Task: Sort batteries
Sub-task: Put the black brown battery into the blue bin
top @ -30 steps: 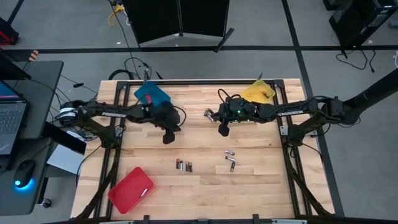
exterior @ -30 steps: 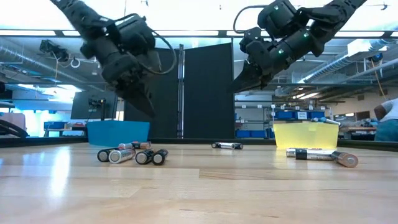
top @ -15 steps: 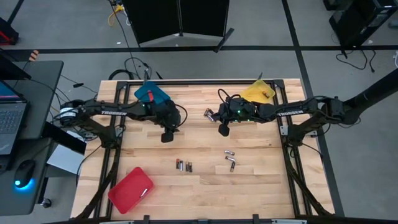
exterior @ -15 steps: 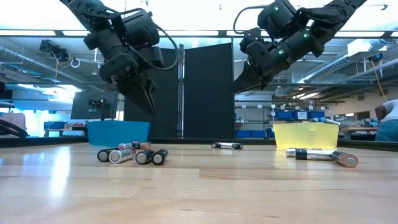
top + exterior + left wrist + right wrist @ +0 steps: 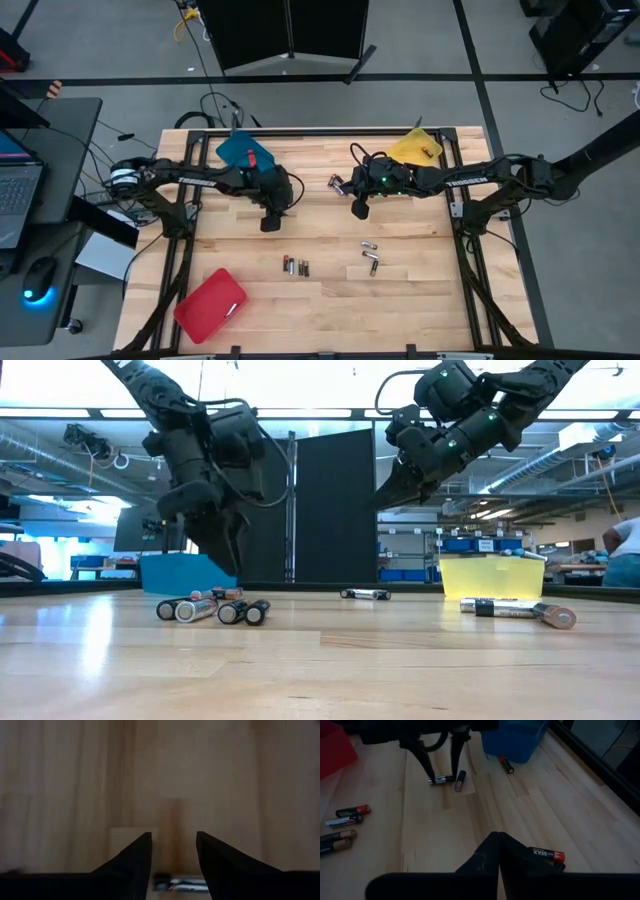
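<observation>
The left gripper point(image 5: 270, 222) hangs low over the desk point(image 5: 330, 300) just in front of the blue tray point(image 5: 245, 153), fingers spread, with a silvery battery point(image 5: 181, 885) lying crosswise right under them. From the other arm's camera that same cell point(image 5: 440, 780) sits beside a darker one point(image 5: 460, 780), the two nearly touching at one end.

The right gripper point(image 5: 359, 209) waits raised near the desk's middle, fingers pressed together on nothing; a battery point(image 5: 547, 854) with a red end lies on the wood past the fingertips.

The other batteries are loose on the wood: a row of four point(image 5: 295, 267) toward the front, a small cluster point(image 5: 370, 256) to the right of it, one point(image 5: 506, 765) by the blue tray. There is also a yellow tray point(image 5: 416, 149) at the back right and a red tray point(image 5: 210, 304) at the front left.

These cells look hard, smooth and round, so I'd expect them to roll or squirt out if pinched off-centre. Each is light but rigid; nothing to crush. The sensible hold seems to be across the middle of the barrel, fingers square to its length, and the neighbouring dark cell leaves little room for a finger on that side.
</observation>
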